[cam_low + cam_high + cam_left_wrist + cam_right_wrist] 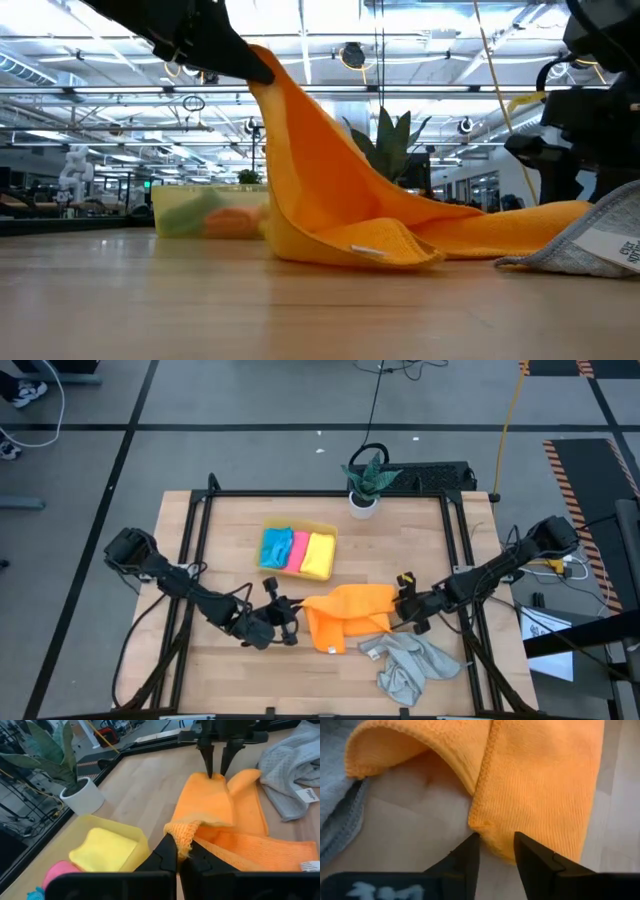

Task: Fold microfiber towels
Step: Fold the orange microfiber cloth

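On the wooden counter (230, 530) the job looks a little past halfway, by my reckoning. Three towels already lie folded side by side in the translucent yellow tray (268, 526) toward the back: the bright blue towel (276, 547), the pink towel (298, 550) and the yellow towel (319, 554). Two are left. The orange towel (345, 615) is in mid-fold near the front middle, and the light grey towel (408, 663) lies crumpled just beside it, toward the front right, its edge touching the orange one and not yet dealt with.

The left hand (182, 854) has its fingers pinched tight on a corner of the orange towel, and from the low view that corner is lifted well clear of the counter, so the cloth hangs down from it in a steep slope to a bunched fold resting on the wood. The right hand (496, 845) is at the opposite edge of the same towel, fingers partly open and straddling a doubled corner; I'd say they have not closed on it yet. Behind the tray a potted plant (366, 478) stands at the counter's back edge.
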Controlling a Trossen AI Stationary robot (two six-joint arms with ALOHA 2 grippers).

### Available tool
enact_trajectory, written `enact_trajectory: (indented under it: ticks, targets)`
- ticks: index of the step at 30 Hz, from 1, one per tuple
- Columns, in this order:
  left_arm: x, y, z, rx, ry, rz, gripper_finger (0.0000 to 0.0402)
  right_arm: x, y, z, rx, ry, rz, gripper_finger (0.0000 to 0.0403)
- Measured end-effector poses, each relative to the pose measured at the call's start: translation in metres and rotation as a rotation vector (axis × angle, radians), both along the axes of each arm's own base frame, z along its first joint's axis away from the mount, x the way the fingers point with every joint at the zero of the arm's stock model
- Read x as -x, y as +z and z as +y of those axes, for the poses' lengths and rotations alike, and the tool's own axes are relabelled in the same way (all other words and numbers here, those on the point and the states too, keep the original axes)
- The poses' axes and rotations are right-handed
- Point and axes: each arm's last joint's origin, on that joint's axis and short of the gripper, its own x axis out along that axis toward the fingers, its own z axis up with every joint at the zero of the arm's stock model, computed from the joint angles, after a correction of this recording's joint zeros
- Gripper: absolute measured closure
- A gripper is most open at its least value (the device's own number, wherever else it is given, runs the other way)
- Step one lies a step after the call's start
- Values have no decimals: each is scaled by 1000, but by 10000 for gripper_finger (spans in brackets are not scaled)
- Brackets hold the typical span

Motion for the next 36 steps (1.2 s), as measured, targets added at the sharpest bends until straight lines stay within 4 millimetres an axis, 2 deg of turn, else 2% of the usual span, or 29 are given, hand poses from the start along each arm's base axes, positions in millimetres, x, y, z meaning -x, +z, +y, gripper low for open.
enact_trajectory:
  ticks: [7, 10, 14, 18, 22, 26, 29, 32, 34, 36]
  targets:
    - [1, 0, -1, -5, -6, 1, 392, -1, 0, 0, -25, -24, -26, 389]
    - [5, 4, -8, -52, -11, -9, 397, -6, 11, 1, -23, -79, -90, 395]
    - [20, 22, -17, -78, -11, -68, 392, -12, 42, 2, 27, -142, -231, 399]
    - [43, 51, -30, -69, -61, -160, 398, -11, 91, 11, 35, -190, -464, 400]
    - [70, 81, -43, -24, -163, -261, 392, -3, 134, 29, -95, -84, -679, 401]
    - [96, 102, -58, 10, -275, -344, 398, 6, 169, 50, -307, 38, -931, 401]
    - [112, 112, -69, 42, -344, -396, 393, 15, 184, 63, -442, 170, -1037, 401]
    - [125, 116, -77, 30, -384, -409, 390, 20, 190, 70, -517, 240, -1073, 402]
    - [130, 115, -79, 5, -338, -397, 396, 20, 188, 69, -498, 203, -1067, 402]
    - [133, 110, -78, -31, -262, -370, 397, 17, 183, 65, -431, 92, -1041, 402]
